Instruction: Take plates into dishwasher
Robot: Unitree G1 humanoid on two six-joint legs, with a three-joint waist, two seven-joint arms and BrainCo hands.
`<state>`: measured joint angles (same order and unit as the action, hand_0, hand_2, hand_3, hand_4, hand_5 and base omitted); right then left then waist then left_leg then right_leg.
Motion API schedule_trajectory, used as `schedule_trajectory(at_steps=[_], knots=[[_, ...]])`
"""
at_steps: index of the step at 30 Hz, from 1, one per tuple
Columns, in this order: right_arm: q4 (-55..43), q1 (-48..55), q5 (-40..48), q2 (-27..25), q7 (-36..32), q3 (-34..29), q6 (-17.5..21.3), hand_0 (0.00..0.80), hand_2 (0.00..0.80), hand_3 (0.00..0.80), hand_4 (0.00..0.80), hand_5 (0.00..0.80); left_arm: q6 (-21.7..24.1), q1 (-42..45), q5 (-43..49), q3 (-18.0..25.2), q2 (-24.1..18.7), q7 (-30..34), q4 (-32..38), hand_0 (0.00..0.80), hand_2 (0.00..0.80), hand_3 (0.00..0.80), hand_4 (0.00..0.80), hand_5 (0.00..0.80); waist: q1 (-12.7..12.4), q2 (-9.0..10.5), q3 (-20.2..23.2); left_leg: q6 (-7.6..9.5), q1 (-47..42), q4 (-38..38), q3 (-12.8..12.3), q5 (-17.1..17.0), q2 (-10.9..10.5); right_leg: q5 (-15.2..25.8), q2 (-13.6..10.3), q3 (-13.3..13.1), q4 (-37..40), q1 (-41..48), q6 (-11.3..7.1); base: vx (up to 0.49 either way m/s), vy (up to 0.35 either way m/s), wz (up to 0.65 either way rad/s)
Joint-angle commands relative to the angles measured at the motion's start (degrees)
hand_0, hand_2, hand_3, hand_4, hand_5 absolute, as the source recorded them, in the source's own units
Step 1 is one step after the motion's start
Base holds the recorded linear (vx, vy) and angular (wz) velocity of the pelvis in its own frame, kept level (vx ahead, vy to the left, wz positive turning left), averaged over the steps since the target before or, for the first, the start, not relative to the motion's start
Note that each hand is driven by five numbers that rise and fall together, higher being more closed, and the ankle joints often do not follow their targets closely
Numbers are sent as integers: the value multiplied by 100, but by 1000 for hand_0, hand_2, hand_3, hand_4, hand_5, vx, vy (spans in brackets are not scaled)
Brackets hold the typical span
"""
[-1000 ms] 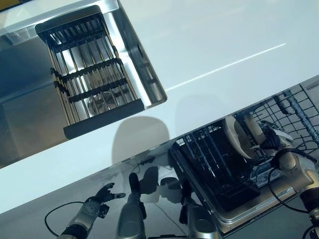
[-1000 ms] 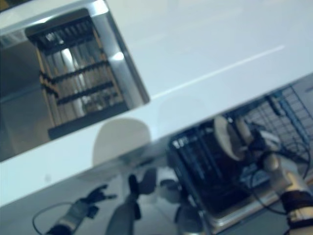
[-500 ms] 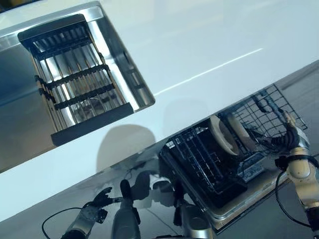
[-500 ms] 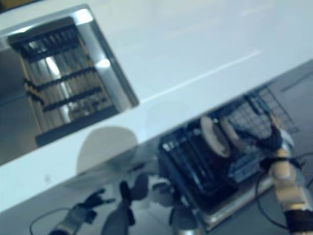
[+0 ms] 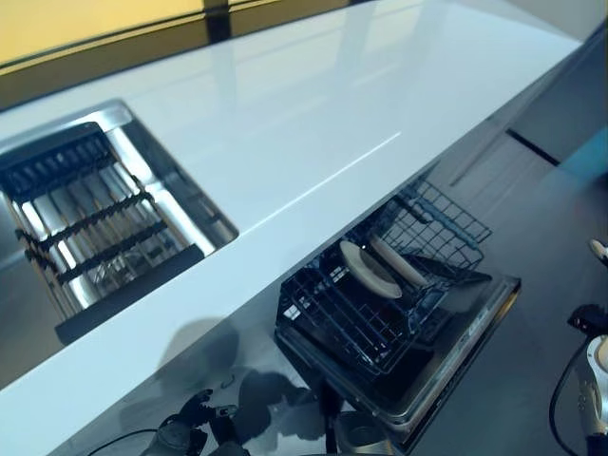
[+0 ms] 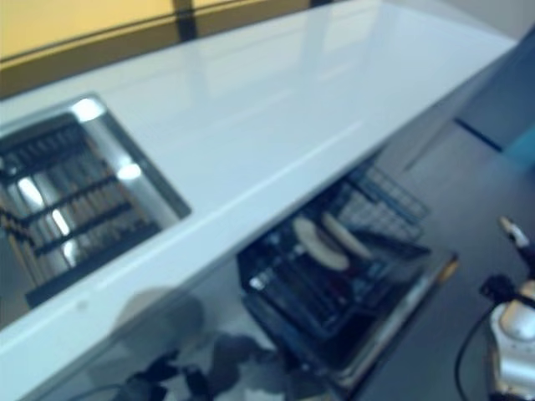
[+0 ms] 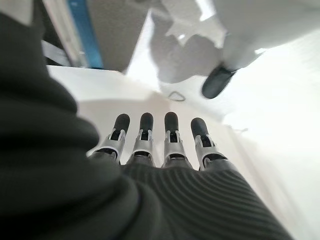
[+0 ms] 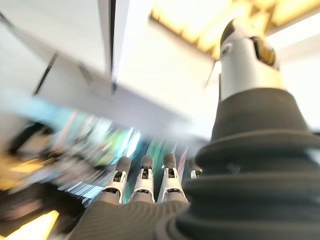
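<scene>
Two pale plates stand upright side by side in the black wire dishwasher rack, which is pulled out below the white counter over the open dishwasher door. My right hand shows at the right edge, well apart from the rack. In the right wrist view its fingers are straight and hold nothing. My left hand hangs low at the bottom, in front of the counter. Its fingers are straight and empty in the left wrist view.
A long white counter runs across the view. A steel sink with a black-framed drying rack is set into its left end. Grey floor lies right of the dishwasher.
The camera has swung, shifting the whole scene. My right hand has drawn back from the rack to the right, leaving both plates standing in it. The left hand stays low.
</scene>
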<state>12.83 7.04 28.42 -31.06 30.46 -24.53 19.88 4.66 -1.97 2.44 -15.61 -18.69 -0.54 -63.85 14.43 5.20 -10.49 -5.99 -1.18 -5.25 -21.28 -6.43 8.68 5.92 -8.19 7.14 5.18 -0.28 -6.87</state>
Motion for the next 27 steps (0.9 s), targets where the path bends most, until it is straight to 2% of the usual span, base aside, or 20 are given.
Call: schedule_trajectory(at_steps=[1, 4, 7, 8, 9, 12, 14, 19, 27], knots=[[584, -288, 1402, 73, -367, -559, 450, 0, 0, 0, 0, 0, 62, -426, -354, -65, -11, -95, -336, 0, 0, 0, 0, 0, 105, -213, -103, 268, -452, 286, -467, 843, -13, -447, 294, 59, -445, -191, 26, 21, 46, -27], [1211, -308, 1883, 187, -636, -505, 266, 0, 0, 0, 0, 0, 27, -462, -405, -106, -45, -130, -345, 0, 0, 0, 0, 0, 134, -289, -58, 289, -513, 230, -521, 844, -36, -434, 275, 5, -448, -199, 8, -1, -6, -25], [2144, -285, 2661, 422, -1334, -494, 279, 0, 0, 0, 0, 0, -8, -436, -318, -162, -123, -157, -253, 0, 0, 0, 0, 0, 138, -429, -72, 293, -527, 183, -526, 833, -72, -441, 245, 3, -517, -254, 6, -37, -71, -13], [2259, -287, 2792, 442, -1414, -474, 132, 0, 0, 0, 0, 0, -41, -442, -272, -169, -137, -174, -229, 0, 0, 0, 0, 0, 136, -462, -82, 288, -523, 164, -514, 820, -81, -445, 239, 4, -537, -274, 8, -73, -82, -10], [2629, -329, 2810, 470, -1622, -476, 220, 0, 0, 0, 0, 0, -33, -471, -292, -193, -157, -169, -206, 0, 0, 0, 0, 0, 130, -529, -121, 280, -505, 162, -487, 812, -93, -467, 212, 19, -600, -322, 19, -98, -65, -12], [3301, -512, 3020, 348, -2066, -437, 48, 0, 0, 0, 0, 0, -36, -616, -397, -282, -153, -158, -148, 0, 0, 0, 0, 0, 108, -766, -248, 234, -412, 168, -364, 757, -124, -540, 162, 43, -742, -458, 68, -115, -7, -8], [3785, -694, 3196, 192, -2458, -351, 50, 0, 0, 0, 0, 0, 38, -739, -453, -343, -66, -121, -112, 0, 0, 0, 0, 0, 59, -990, -373, 175, -325, 170, -235, 693, -157, -582, 120, 81, -781, -533, 126, -131, 47, 0], [4353, -991, 2994, 81, -2842, 58, -155, 0, 0, 0, 0, 0, 97, -831, -508, -370, 96, 3, 122, 0, 0, 0, 0, 0, -67, -1381, -514, 68, -234, 104, -45, 549, -233, -593, 54, 224, -661, -495, 196, -70, 9, 13], [4820, -1313, 2564, 342, -3176, 722, -739, 0, 0, 0, 0, 0, -104, -939, -380, -510, 173, 166, 433, 0, 0, 0, 0, 0, -271, -1650, -585, 27, -6, 74, 147, 383, -303, -594, -3, 417, -551, -490, 226, -49, -29, 15]])
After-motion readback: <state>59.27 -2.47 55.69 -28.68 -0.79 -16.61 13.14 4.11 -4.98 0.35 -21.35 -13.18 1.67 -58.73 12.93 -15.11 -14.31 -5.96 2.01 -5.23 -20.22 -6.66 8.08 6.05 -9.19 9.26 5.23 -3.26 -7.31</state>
